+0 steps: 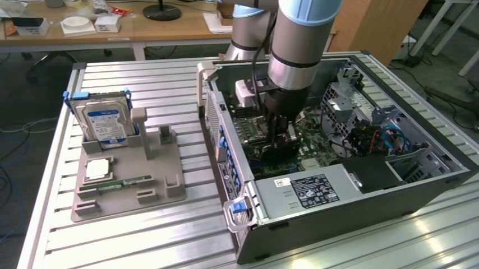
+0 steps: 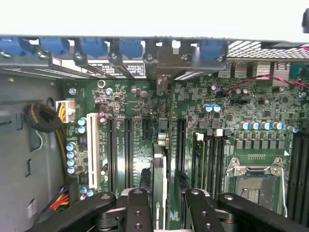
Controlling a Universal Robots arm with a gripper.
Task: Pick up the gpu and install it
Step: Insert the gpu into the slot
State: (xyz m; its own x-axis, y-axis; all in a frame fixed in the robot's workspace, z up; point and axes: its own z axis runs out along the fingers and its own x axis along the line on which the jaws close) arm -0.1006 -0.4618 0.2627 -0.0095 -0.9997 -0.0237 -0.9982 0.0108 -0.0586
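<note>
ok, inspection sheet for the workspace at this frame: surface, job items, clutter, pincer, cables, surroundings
surface: slatted aluminium table, carrying a grey parts fixture and an open PC case.
job's things: gpu stands on edge between the pincer fingers, above the motherboard slots, bracket end toward the case's rear wall.
clutter: hard drive upright in the fixture; RAM stick lying in it.
pincer: pincer inside the case, part open around the gpu.
cables: blue cables in the case; red-black pair; yellow-red bundle.
surroundings: wooden desk behind with boxes; cables on the floor.
</note>
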